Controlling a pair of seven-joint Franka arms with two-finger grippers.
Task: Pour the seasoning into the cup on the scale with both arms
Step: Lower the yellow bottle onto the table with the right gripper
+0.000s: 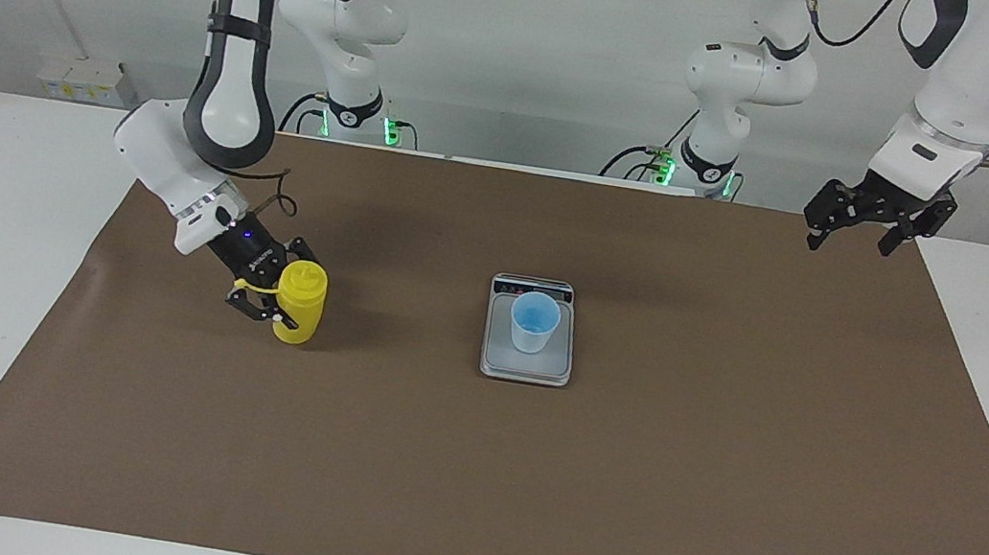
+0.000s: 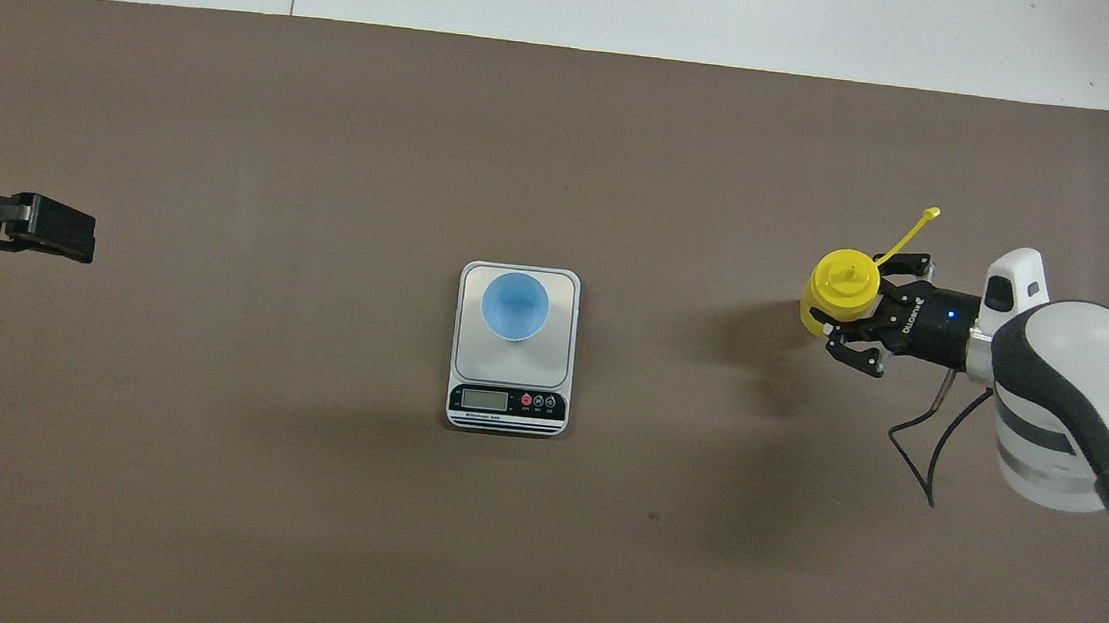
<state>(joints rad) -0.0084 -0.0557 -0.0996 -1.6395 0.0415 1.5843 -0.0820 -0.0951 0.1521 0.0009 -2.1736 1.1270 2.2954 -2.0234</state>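
Yellow seasoning [image 1: 300,302] clamped upright by right end effector [image 1: 273,303].

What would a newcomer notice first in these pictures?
The yellow bottle, gripped upright by the right claw toward the right arm's end of the brown mat. Next, the light blue cup standing on the scale at mid-table.

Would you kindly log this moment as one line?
right gripper: shut on bottle, upright | left gripper: open, waiting over table edge | cup: on scale
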